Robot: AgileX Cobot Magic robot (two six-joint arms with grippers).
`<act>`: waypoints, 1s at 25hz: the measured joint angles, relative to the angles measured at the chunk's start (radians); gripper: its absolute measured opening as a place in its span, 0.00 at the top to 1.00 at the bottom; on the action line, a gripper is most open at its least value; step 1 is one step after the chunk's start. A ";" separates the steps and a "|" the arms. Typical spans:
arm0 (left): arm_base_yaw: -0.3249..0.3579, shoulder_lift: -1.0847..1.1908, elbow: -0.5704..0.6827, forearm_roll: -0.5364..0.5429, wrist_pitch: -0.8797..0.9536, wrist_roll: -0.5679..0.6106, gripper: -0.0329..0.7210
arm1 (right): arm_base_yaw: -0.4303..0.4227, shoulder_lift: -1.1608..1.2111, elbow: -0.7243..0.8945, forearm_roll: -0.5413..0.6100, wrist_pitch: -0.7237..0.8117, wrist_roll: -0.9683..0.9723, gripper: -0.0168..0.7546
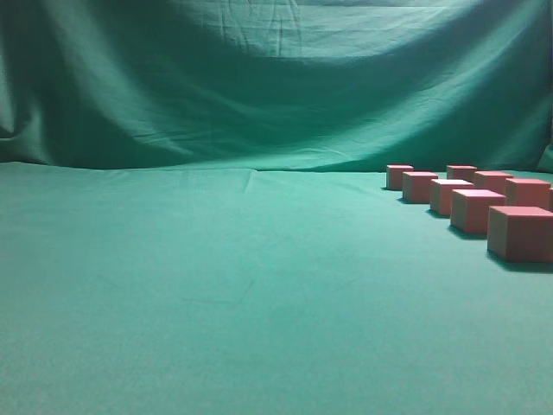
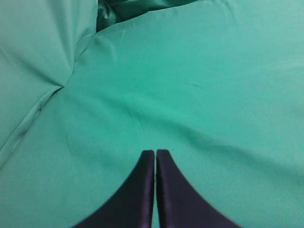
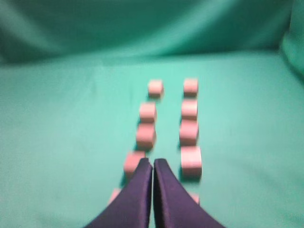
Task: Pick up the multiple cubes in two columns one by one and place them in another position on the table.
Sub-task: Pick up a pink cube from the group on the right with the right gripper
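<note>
The cubes (image 3: 189, 132) stood in two columns running away from the camera on the table (image 3: 61, 142), spaced apart within each column, which would leave room for fingers to drop beside one block without knocking its neighbour. In the exterior view they sat at the far right of the cloth (image 1: 473, 210), leaving the wide left stretch bare, presumably where they were meant to go. The right gripper (image 3: 153, 164) hung above the near end of the columns with its jaws pressed together and nothing between them, so no pick seemed begun. The left gripper (image 2: 155, 154) was likewise closed and empty, over plain cloth with no block near it. Only the right wrist view showed both columns lengthwise, though blurred; the exterior view showed neither arm.
</note>
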 joint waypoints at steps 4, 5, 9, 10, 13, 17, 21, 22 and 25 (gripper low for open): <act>0.000 0.000 0.000 0.000 0.000 0.000 0.96 | 0.000 0.161 -0.047 0.072 0.136 -0.002 0.98; 0.000 0.000 0.000 0.000 0.000 0.000 0.96 | 0.000 0.194 -0.052 0.093 0.141 -0.004 0.98; 0.000 0.000 0.000 0.000 0.000 0.000 0.96 | 0.000 0.319 -0.070 0.251 0.169 -0.190 0.98; 0.000 0.000 0.000 0.000 0.000 0.000 0.96 | 0.000 0.356 -0.084 0.295 0.188 -0.268 0.98; 0.000 0.000 0.000 0.000 0.000 0.000 0.96 | 0.000 0.469 -0.141 0.351 0.252 -0.370 0.98; 0.000 0.000 0.000 0.000 0.000 0.000 0.96 | 0.022 0.616 -0.222 0.353 0.263 -0.378 0.98; 0.000 0.000 0.000 0.000 0.000 0.000 0.96 | 0.110 0.760 -0.295 0.303 0.250 -0.317 0.98; 0.000 0.000 0.000 0.000 0.000 0.000 0.96 | 0.136 0.792 -0.312 0.259 0.248 -0.274 0.98; 0.000 0.000 0.000 0.000 0.000 0.000 0.96 | 0.197 0.901 -0.373 0.098 0.247 -0.084 0.98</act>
